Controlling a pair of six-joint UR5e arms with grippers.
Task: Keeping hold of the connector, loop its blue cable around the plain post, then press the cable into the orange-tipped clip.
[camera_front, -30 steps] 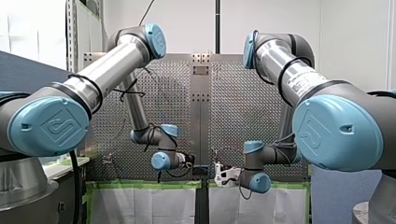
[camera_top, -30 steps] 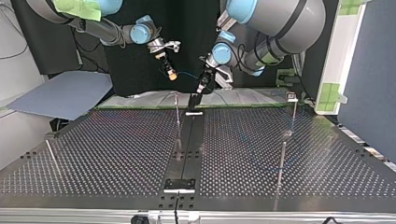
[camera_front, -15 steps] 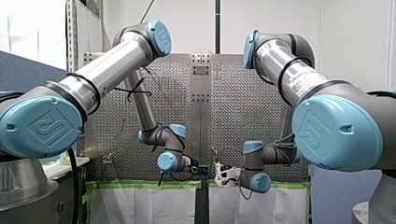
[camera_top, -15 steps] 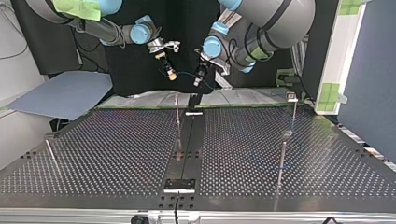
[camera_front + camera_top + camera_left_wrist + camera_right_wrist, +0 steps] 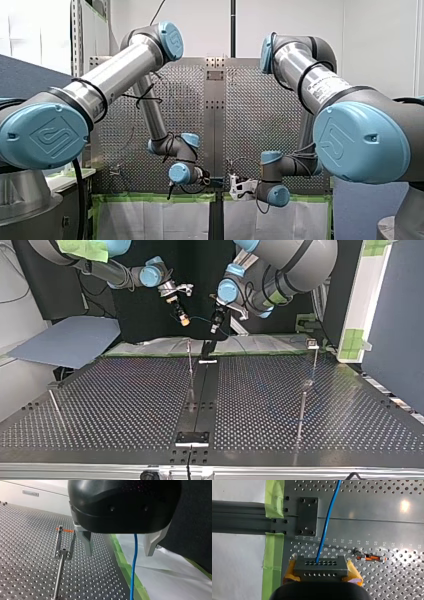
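My right gripper (image 5: pixel 321 573) is shut on the grey connector (image 5: pixel 320 563), with yellow pads (image 5: pixel 290 572) on both sides of it. The blue cable (image 5: pixel 327 522) runs from the connector out over the table. In the top view my right gripper (image 5: pixel 182 317) holds the connector above the table's far edge. The cable (image 5: pixel 200 320) spans across to my left gripper (image 5: pixel 216 325). In the left wrist view my left gripper (image 5: pixel 118 554) is open, and the cable (image 5: pixel 133 565) hangs between its fingers without touching them. The orange-tipped clip (image 5: pixel 65 542) stands beside that gripper, over the perforated plate.
The clip's thin post (image 5: pixel 190 360) stands at the table's far middle by a small dark plate (image 5: pixel 207 361). More thin posts (image 5: pixel 302 410) (image 5: pixel 54 405) rise at the top view's right and left. Green tape (image 5: pixel 272 550) edges the table, with white sheeting beyond.
My left arm moved its gripper slightly down and sideways, then held nearly still. My right arm and the connector stayed put.
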